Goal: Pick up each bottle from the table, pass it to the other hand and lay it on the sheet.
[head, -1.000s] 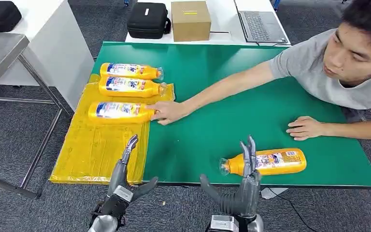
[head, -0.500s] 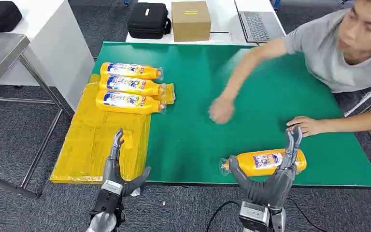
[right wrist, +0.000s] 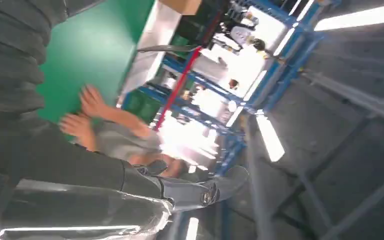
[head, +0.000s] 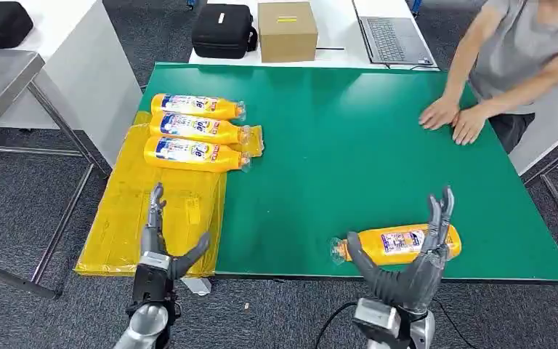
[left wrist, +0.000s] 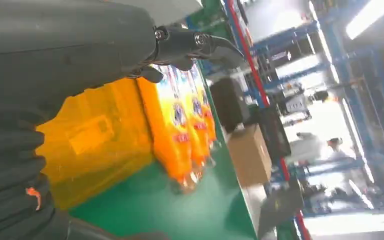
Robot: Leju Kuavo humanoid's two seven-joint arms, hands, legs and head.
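Lying in a row, three bottles point(head: 192, 129) were already on the sheet point(head: 138, 225); one bottle point(head: 399, 243) remained on the tabletop point(head: 334, 145) near its front edge. Right hand point(head: 414, 254) hovered beside it, released, fingers spread. Left hand point(head: 161, 243) was likewise empty and unclenched.
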